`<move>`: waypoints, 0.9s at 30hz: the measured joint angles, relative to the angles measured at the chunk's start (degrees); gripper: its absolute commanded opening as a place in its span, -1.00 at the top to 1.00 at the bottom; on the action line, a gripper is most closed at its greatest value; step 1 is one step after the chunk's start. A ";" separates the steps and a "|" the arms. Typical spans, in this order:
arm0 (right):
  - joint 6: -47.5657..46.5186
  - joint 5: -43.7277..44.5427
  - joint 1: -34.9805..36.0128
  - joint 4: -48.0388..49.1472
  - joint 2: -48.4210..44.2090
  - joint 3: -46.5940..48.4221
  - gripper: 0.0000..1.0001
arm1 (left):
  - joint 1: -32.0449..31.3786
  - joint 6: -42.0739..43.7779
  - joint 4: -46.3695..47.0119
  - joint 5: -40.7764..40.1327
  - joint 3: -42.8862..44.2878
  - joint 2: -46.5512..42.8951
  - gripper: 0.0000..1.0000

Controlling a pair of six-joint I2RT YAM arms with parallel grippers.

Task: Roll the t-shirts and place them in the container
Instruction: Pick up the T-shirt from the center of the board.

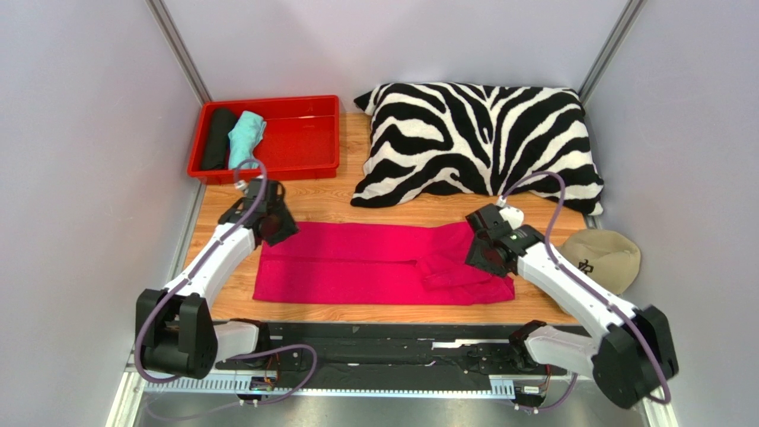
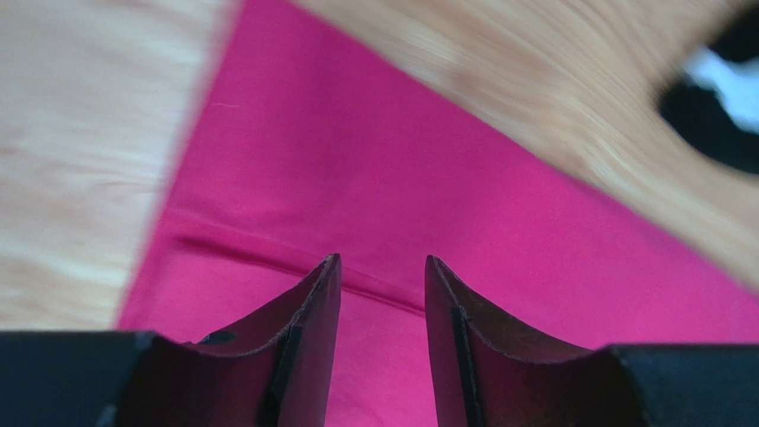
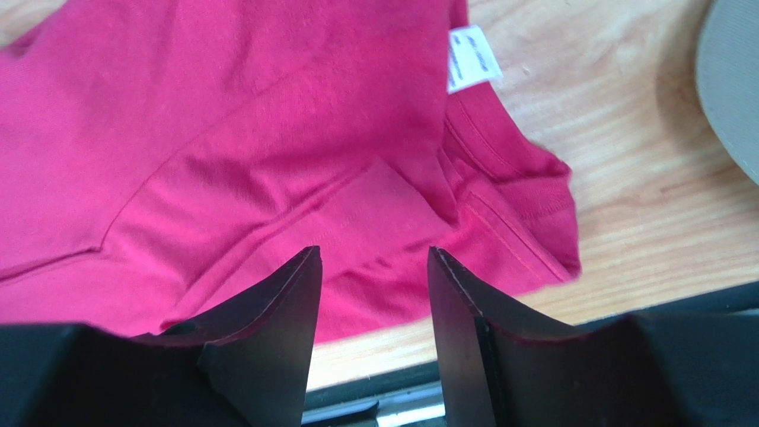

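I am hovering my left claw [image 2: 383, 260] and right claw [image 3: 374, 251], both spread and empty, over the magenta t-shirt [image 1: 374, 262], which is lying as a long folded band just in front of the zebra pillow [image 1: 472, 142]. It is looking light, limp and quick to bunch, so I am planning to pinch both short ends, through every layer.

We find the magenta t-shirt [image 1: 374, 264] folded flat into a long band. The black roll [image 1: 216, 138] and teal roll [image 1: 245, 138] lie side by side.
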 measured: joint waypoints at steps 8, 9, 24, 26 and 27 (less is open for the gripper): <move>-1.84 4.04 -0.02 3.93 11.56 4.26 0.14 | -23.50 0.90 3.34 3.96 6.27 4.52 0.33; -2.03 4.63 -0.02 4.33 12.31 5.05 0.18 | -25.44 0.85 3.89 4.35 6.80 5.95 0.35; 0.02 2.84 -0.26 3.91 11.41 -2.08 0.51 | -38.32 -0.76 10.14 12.70 11.80 19.43 0.19; 0.68 1.70 -0.26 3.17 8.68 -3.48 0.52 | -39.56 -0.83 11.23 13.70 12.98 20.68 0.14; 0.96 1.29 -0.26 2.69 7.28 -3.93 0.52 | -40.28 -0.83 11.82 14.19 13.31 21.11 0.13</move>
